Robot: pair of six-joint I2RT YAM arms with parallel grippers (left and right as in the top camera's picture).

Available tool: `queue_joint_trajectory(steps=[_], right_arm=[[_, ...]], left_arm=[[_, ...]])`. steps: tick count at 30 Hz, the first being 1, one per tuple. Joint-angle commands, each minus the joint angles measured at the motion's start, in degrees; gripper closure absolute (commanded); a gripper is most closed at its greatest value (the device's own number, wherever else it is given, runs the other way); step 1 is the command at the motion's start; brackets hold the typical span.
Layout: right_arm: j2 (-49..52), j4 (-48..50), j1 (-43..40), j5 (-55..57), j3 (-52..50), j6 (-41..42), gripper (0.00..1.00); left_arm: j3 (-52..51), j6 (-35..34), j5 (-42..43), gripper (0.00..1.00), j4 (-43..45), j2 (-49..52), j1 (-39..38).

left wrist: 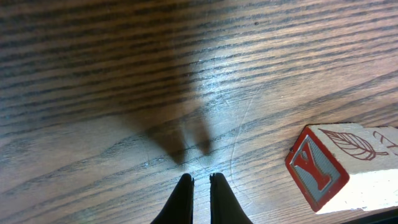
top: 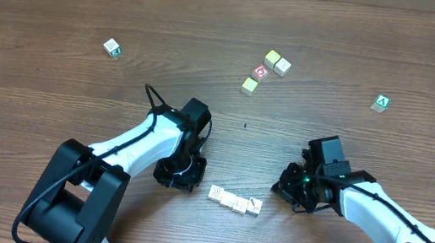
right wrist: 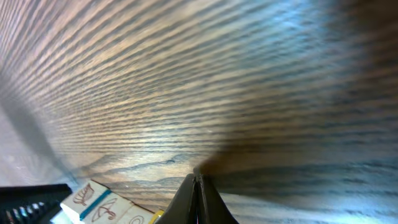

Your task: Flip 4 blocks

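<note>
Four cream blocks [top: 234, 200] lie in a tight row near the table's front edge, between my two grippers. In the left wrist view the row's end block [left wrist: 339, 171] shows a red-framed "Y" face and a leaf drawing on top. It lies to the right of my left gripper [left wrist: 200, 180], which is shut and empty just above the wood. The right wrist view catches the row [right wrist: 102, 204] at lower left, with leaf and letter drawings facing up. My right gripper [right wrist: 198, 180] is shut, empty, tips close to the tabletop. In the overhead view, the left gripper [top: 182, 178] and right gripper [top: 286, 189] flank the row.
Farther back lie a cluster of yellow and cream cubes [top: 277, 62], a red-faced cube [top: 261, 72] and another yellow cube [top: 249, 85]. A green "A" cube [top: 382, 103] sits at the right, a white-green cube [top: 112, 48] at the left.
</note>
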Motion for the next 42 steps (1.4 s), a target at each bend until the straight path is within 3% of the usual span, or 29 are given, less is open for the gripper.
queue_joint_trajectory(steps=[1,18,42], right_arm=[[0.90,0.96,1.99,2.45,0.20,-6.29,0.96],[0.90,8.44,5.55,-0.42,0.20,-7.85,0.96],[0.90,6.93,8.72,-4.79,0.09,-9.11,0.96]], left_arm=[[-0.17,1.07,0.72,0.96,0.15,0.24,0.20],[-0.17,0.87,0.74,0.96,0.02,0.24,0.20],[-0.17,0.90,0.72,0.96,-0.02,0.24,0.20]])
